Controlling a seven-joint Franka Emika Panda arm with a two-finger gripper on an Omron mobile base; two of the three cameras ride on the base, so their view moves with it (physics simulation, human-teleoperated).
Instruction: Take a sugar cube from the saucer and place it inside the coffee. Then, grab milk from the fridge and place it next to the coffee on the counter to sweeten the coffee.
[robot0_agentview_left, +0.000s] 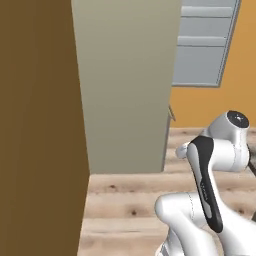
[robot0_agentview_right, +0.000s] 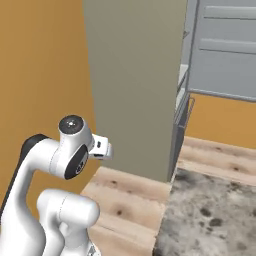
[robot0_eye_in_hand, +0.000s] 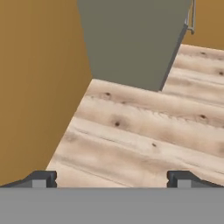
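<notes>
Hand (robot0_eye_in_hand: 112, 178) wide open, empty, tips at bottom of hand view over wood floor (robot0_eye_in_hand: 144, 127); left base view: fridge (robot0_agentview_left: 202, 45) door rails upper right; right base view: surface (robot0_agentview_right: 215, 215) lower right; judged milk-fetch step; next: reach into fridge; milk unseen.

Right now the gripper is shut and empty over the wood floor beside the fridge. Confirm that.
Not quite: the gripper is open, not shut. The hand view shows its tips far apart, nothing between them, over the wood floor beside the fridge.
</notes>
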